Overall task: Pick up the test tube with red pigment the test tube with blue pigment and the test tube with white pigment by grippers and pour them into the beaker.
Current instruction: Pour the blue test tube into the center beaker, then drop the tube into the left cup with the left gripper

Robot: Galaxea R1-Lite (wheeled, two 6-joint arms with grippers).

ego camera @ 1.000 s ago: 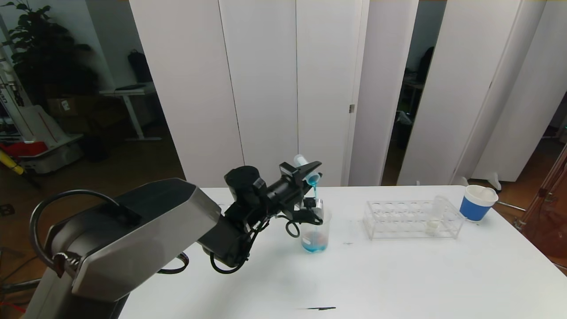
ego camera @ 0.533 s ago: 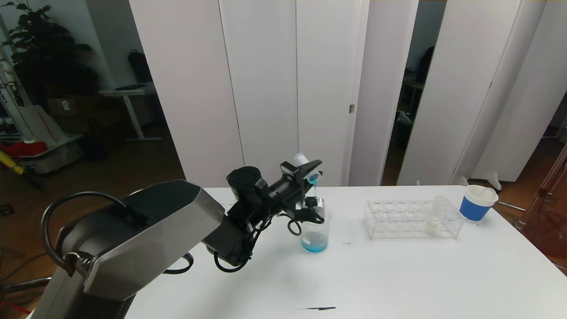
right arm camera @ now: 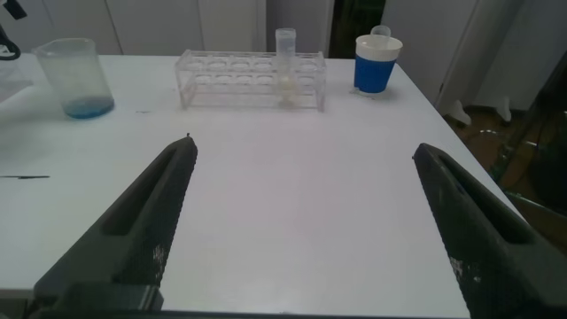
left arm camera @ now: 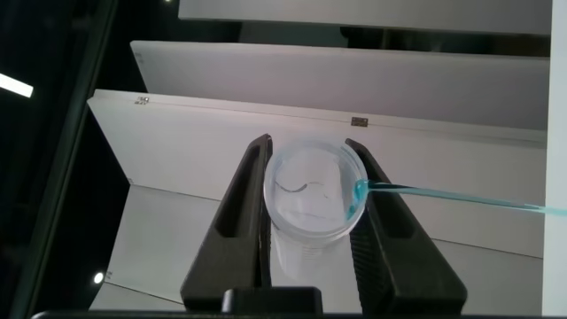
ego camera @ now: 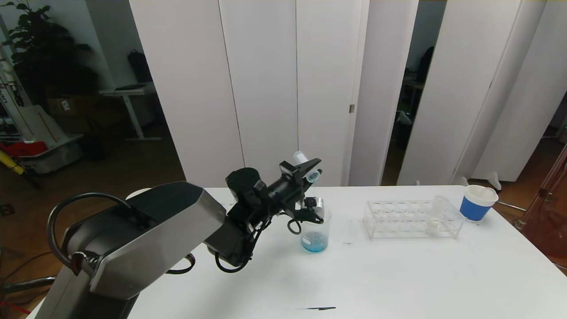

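My left gripper (ego camera: pixel 310 169) is raised over the table's far edge, left of centre, clamped on the test tube with blue pigment (ego camera: pixel 306 165). The tube is tipped mouth-down, its long axis slanting from the rounded end, up and back, toward the mouth, down and forward. In the left wrist view I look straight into the tube mouth between the two fingers (left arm camera: pixel 237 208); a thin blue thread runs off the lip, and only a smear of blue is left at the rim, so I judge the pour nearly finished.

The beaker (ego camera: pixel 315 230) stands directly below the tube mouth, upright, with a shallow layer of blue liquid at its bottom.

Further right, near the far edge, sits the clear tube rack (ego camera: pixel 413 219); the test tube with white pigment (ego camera: pixel 435 216) stands upright in its right end. A blue-banded white cup (ego camera: pixel 477 202) is at the far right corner.

My right gripper (right arm camera: pixel 301 226) hangs over the near right part of the table, jaws spread wide, holding nothing. It points at the rack, so I judge the right arm the nearer one for the white tube. No red tube is visible.
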